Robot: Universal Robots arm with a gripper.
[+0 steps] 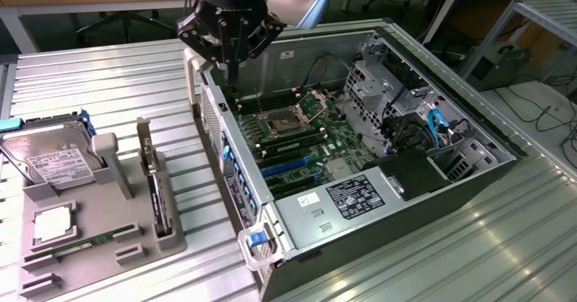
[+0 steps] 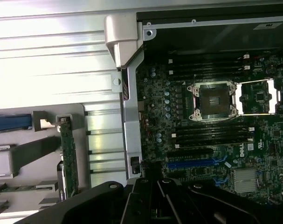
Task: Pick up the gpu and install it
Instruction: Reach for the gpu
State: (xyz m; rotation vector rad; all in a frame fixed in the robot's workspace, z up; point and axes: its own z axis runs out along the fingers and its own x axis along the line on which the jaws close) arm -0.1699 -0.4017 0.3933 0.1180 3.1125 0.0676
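Observation:
The gpu [image 1: 155, 187] stands on edge in a slot of the grey holder tray [image 1: 108, 265], its silver bracket at the far end. In the wrist view the gpu [image 2: 68, 158] appears as a thin green card beside the case wall. My gripper [image 1: 231, 84] hangs above the far left corner of the open computer case [image 1: 236, 173], over the motherboard [image 1: 298, 140]. Its fingers are shut together with nothing between them. The gpu is well apart from the gripper, toward the exterior view's left and nearer the camera. The gripper's black body [image 2: 155, 198] shows in the wrist view.
On the tray a silver hard drive [image 1: 54, 157], a processor chip [image 1: 54, 222] and a green memory stick [image 1: 86, 243] sit near the gpu. Inside the case are the processor socket [image 2: 213, 100], blue card slots [image 2: 192, 163], drive cages [image 1: 388, 86] and cables [image 1: 437, 130]. The table is ribbed metal [image 1: 108, 86].

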